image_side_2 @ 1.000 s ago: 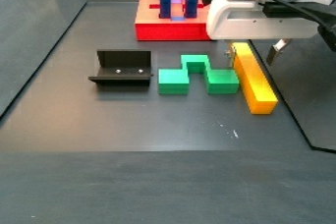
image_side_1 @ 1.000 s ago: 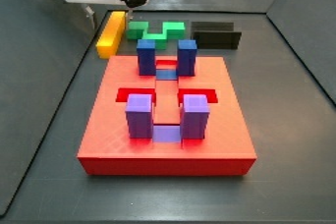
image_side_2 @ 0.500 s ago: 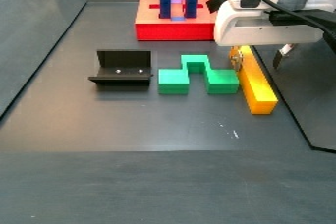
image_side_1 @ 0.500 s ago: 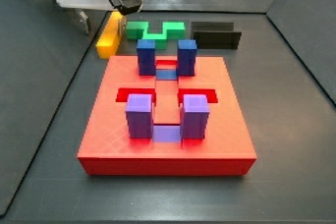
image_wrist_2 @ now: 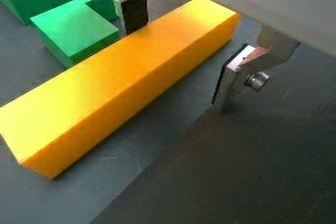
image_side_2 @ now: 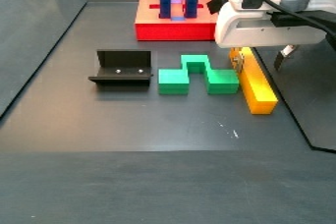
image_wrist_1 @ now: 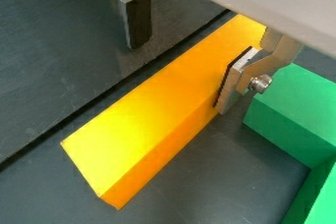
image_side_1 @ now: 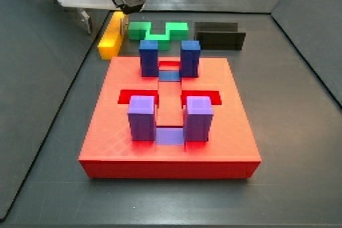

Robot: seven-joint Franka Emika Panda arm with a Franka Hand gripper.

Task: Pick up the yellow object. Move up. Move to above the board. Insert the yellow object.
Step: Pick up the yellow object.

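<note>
**Inspector:** Where the arm stood over the floor, what did the wrist cameras show closest in?

**Assistant:** The gripper (image_wrist_2: 186,39) straddled the yellow object (image_wrist_2: 118,81). Both wrist views showed the silver fingers (image_wrist_1: 245,79) spread wide, one on each long side of the bar, with one pad right up against the bar's face and a wide gap at the other. It had hold of nothing.

**Inspector:** And the bar itself?

**Assistant:** It lay flat on the dark floor. The green notched block (image_wrist_1: 296,120) sat just beside one long side, near one finger.

**Inspector:** Did the side cameras agree?

**Assistant:** Yes. In a side view the gripper (image_side_2: 260,53) hung over the far part of the yellow object (image_side_2: 256,83), whose near end projected towards the camera. The green notched block (image_side_2: 195,75) lay alongside it, and the fixture (image_side_2: 121,69) stood beyond that, apart from both.

**Inspector:** Further back?

**Assistant:** The board (image_side_2: 168,29) lay at the far end of the floor, well apart from the bar. In a side view its red top (image_side_1: 171,137) showed cut-out recesses, with blue blocks (image_side_1: 150,55) and purple blocks (image_side_1: 142,121) standing upright. The yellow object (image_side_1: 111,35) lay off the board, beyond one corner, under the gripper (image_side_1: 99,8).
</note>
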